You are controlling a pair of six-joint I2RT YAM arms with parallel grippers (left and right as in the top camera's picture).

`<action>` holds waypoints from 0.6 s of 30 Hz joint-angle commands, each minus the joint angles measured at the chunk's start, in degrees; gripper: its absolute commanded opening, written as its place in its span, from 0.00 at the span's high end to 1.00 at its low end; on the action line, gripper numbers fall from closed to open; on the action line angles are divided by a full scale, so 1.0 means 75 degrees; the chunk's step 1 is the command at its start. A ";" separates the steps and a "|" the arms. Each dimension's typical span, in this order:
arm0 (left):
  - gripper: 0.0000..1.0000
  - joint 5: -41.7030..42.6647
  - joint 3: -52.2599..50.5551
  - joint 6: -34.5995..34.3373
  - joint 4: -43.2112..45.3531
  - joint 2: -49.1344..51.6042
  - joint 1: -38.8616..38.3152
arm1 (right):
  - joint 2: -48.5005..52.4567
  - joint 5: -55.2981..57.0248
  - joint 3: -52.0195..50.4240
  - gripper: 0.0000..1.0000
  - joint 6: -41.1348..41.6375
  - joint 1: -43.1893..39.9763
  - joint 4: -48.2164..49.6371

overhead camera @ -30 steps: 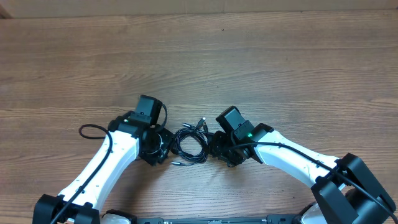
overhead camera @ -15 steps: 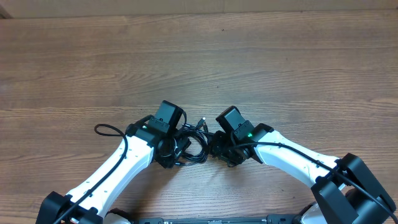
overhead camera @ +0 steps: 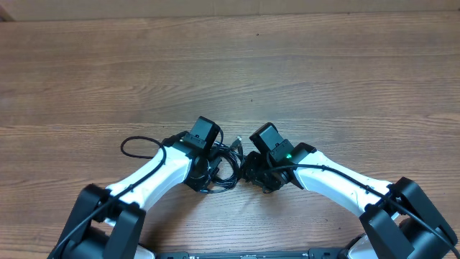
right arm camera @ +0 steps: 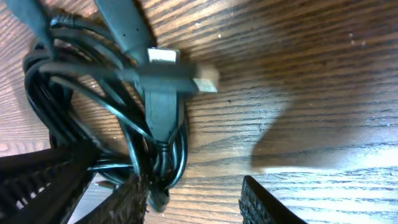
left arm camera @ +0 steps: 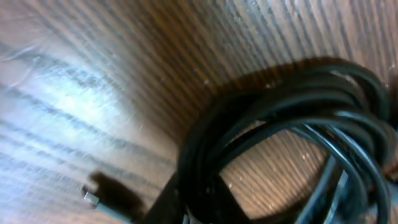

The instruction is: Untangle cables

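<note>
The cables (overhead camera: 230, 173) lie as one tangled black coil on the wooden table, between my two grippers. Plug ends (overhead camera: 234, 142) stick out at its far side. My left gripper (overhead camera: 210, 170) is down on the coil's left side. In the left wrist view the strands (left arm camera: 280, 118) loop close by and run into the shut jaws of the left gripper (left arm camera: 189, 208). A small plug (left arm camera: 91, 198) lies to the left. My right gripper (right arm camera: 193, 202) stands open. Its left finger (right arm camera: 127, 199) touches the coil (right arm camera: 93, 106), and bare wood shows between the fingers. Two metal plugs (right arm camera: 205, 81) cross above.
The left arm's own thicker black wire (overhead camera: 133, 147) loops out over the table (overhead camera: 230, 72) to the left. The table's far edge (overhead camera: 230, 13) runs along the top. The left gripper's ribbed black body (right arm camera: 37, 180) sits close at the bottom left of the right wrist view.
My left arm has swung right onto the coil and its jaws have closed there. The right arm has stayed in place, its jaws a little narrower.
</note>
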 commanded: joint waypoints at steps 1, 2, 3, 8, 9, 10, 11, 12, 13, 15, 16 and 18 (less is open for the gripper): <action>0.96 0.0050 -0.0055 -0.0015 0.0160 0.0259 -0.0052 | 0.0023 0.0044 -0.0015 0.85 -0.0189 0.0017 -0.0023; 0.96 0.0047 -0.0055 -0.0012 0.0181 0.0262 -0.0052 | 0.0023 -0.0035 -0.0015 0.88 -0.0329 0.0017 -0.0015; 0.96 0.0041 -0.0055 -0.0012 0.0198 0.0262 -0.0052 | 0.0020 -0.0149 -0.0015 0.89 -0.0522 0.0017 -0.0009; 0.96 0.0050 -0.0052 -0.0012 0.0192 0.0259 -0.0044 | 0.0020 -0.0845 -0.0015 0.87 -0.0641 0.0017 -0.0012; 0.96 0.0052 -0.0044 -0.0012 0.0181 0.0233 -0.0035 | 0.0020 -0.0915 -0.0015 0.85 -0.0638 0.0017 -0.0009; 0.96 0.0055 -0.0035 0.0032 0.0178 0.0198 -0.0020 | 0.0020 -0.0988 -0.0015 0.76 -0.0638 0.0017 -0.0006; 0.96 0.0058 -0.0026 0.0140 0.0178 0.0128 0.0006 | 0.0020 -0.1096 -0.0015 0.63 -0.0638 0.0017 0.0009; 0.96 0.0052 -0.0017 0.0297 0.0172 0.0023 0.0052 | 0.0020 -0.1239 -0.0015 0.55 -0.0638 0.0017 0.0038; 0.96 0.0052 -0.0015 0.0460 0.0169 -0.0111 0.0108 | 0.0020 -0.1314 -0.0015 0.53 -0.0641 0.0017 0.0058; 0.96 0.0047 -0.0003 0.0877 0.0137 -0.0428 0.0219 | 0.0020 -0.1585 -0.0015 0.55 -0.0941 0.0017 0.0187; 0.96 0.0050 -0.0003 0.1125 0.0137 -0.0609 0.0265 | 0.0020 -0.1795 -0.0015 0.60 -0.1230 0.0015 0.0283; 0.96 0.0032 -0.0003 0.1676 0.0146 -0.1017 0.0309 | 0.0015 -0.2250 -0.0015 0.68 -0.1658 0.0009 0.0469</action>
